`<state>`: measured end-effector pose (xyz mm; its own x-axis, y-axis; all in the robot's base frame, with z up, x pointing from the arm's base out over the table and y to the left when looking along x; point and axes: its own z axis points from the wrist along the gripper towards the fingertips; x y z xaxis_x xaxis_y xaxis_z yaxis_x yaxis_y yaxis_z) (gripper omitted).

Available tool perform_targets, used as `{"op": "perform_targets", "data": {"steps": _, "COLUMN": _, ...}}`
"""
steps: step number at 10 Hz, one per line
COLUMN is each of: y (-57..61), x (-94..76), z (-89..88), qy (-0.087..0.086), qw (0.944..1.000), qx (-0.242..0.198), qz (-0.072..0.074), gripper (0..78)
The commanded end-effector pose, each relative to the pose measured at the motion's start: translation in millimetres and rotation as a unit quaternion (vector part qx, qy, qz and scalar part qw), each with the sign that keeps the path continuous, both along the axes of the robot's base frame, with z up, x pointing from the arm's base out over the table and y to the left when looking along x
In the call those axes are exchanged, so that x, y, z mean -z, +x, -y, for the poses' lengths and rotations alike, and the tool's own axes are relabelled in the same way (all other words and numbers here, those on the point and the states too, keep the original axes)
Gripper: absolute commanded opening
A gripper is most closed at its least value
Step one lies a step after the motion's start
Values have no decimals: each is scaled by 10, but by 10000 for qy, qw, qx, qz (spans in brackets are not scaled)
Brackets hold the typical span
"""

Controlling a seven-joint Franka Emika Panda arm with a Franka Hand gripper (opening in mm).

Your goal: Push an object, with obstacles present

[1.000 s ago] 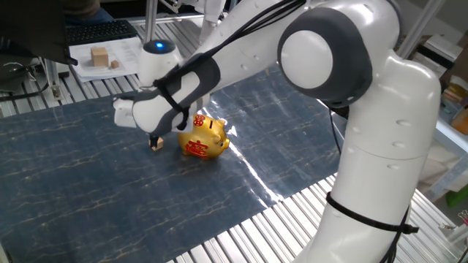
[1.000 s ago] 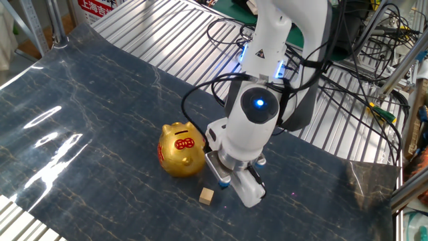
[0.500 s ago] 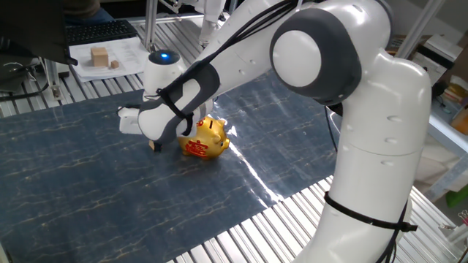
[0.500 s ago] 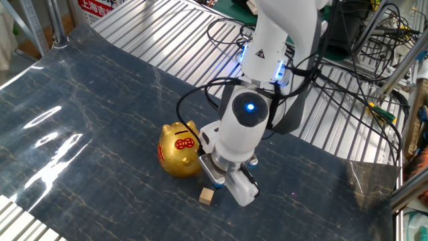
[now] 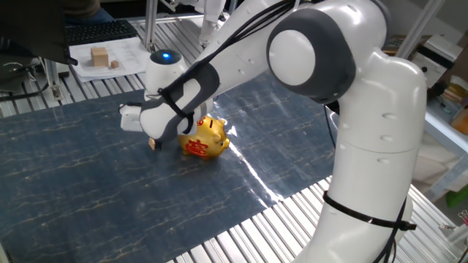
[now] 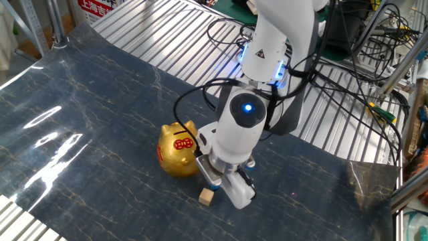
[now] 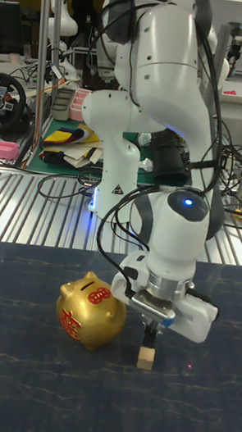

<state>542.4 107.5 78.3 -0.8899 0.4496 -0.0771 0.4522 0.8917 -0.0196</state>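
Note:
The object, a tiny light-tan wooden cube (image 5: 153, 145) (image 6: 206, 196) (image 7: 146, 357), lies on the dark blue marbled mat just beside the obstacle. That obstacle is a shiny gold piggy bank (image 5: 205, 137) (image 6: 177, 148) (image 7: 91, 311) with red markings and a coin slot. My gripper (image 5: 156, 137) (image 6: 216, 187) (image 7: 149, 337) hangs just behind the cube, on the arm's base side. Its dark fingers are pressed together, and their tips reach the cube's top edge on the side away from the mat's open end. The wrist housing almost touches the pig's flank.
Larger pale wooden blocks (image 5: 99, 56) sit on white paper at the back, next to a keyboard (image 5: 99, 31). Ribbed metal tabletop (image 5: 241, 237) surrounds the mat (image 6: 80, 134). Cables (image 6: 348, 87) trail behind the arm's base.
The gripper has swung in closer to the pig and come down just behind the cube. The cube has shifted only slightly; the pig has stayed put.

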Motion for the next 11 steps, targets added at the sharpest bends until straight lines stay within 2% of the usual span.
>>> {"op": "perform_targets", "data": {"steps": 1, "y": 276, "x": -111, "z": 26, "qy": -33, "qw": 9996, "qx": 284, "qz": 87, "gripper": 0}}
{"op": "perform_targets", "data": {"steps": 3, "y": 440, "x": -135, "z": 148, "qy": -141, "qw": 9993, "qx": 320, "qz": 136, "gripper": 0}}
{"op": "perform_targets", "data": {"steps": 5, "y": 510, "x": -124, "z": 261, "qy": -185, "qw": 9993, "qx": 277, "qz": 192, "gripper": 0}}
{"op": "perform_targets", "data": {"steps": 6, "y": 532, "x": -131, "z": 314, "qy": -177, "qw": 9993, "qx": 316, "qz": 132, "gripper": 0}}
{"op": "perform_targets", "data": {"steps": 8, "y": 526, "x": -265, "z": 232, "qy": 16, "qw": 9990, "qx": 437, "qz": -13, "gripper": 0}}
{"op": "perform_targets", "data": {"steps": 9, "y": 522, "x": -299, "z": 177, "qy": 127, "qw": 9984, "qx": 556, "qz": -25, "gripper": 0}}
{"op": "perform_targets", "data": {"steps": 11, "y": 496, "x": -339, "z": 59, "qy": 244, "qw": 9959, "qx": 868, "qz": -87, "gripper": 0}}
